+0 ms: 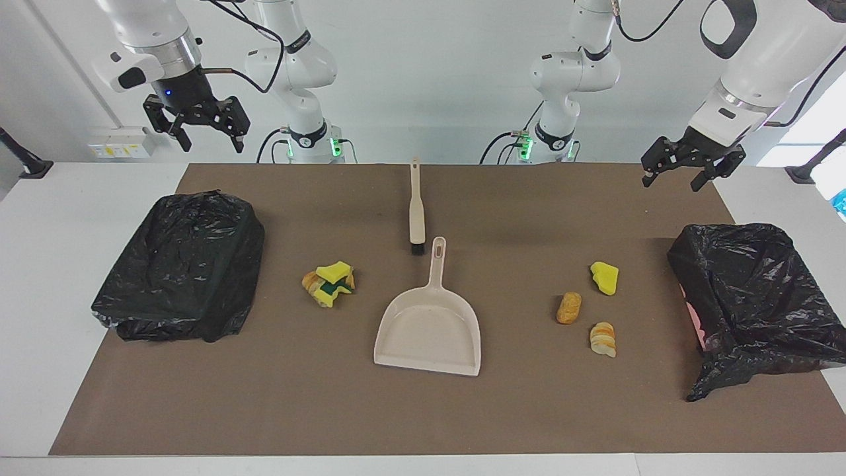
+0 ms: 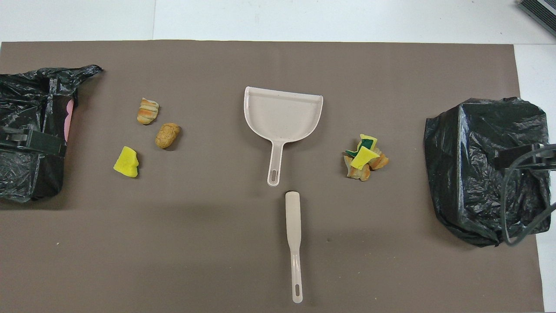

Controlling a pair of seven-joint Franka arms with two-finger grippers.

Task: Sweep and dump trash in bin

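Both jaws are held open and empty: the left gripper (image 1: 689, 173) above the desk's (image 1: 39, 264) edge by one bag-lined bin (image 1: 760, 297), the right gripper (image 1: 198, 129) above the other bin (image 1: 182, 264). Trash is scattered beside the dustpan (image 1: 429, 324): a sponge-and-bread pile (image 1: 328, 283) toward the right arm's end, a yellow sponge chunk (image 1: 605, 277) and two bread lumps (image 1: 569, 307) toward the left's.

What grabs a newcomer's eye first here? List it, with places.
The beige dustpan lies mid-table, with the beige brush just nearer the robots. Bright trash flanks it: a yellow-and-green sponge heap toward the right arm's end, and a yellow sponge chunk with two bread lumps toward the left arm's. A black-bagged bin stands at each end.
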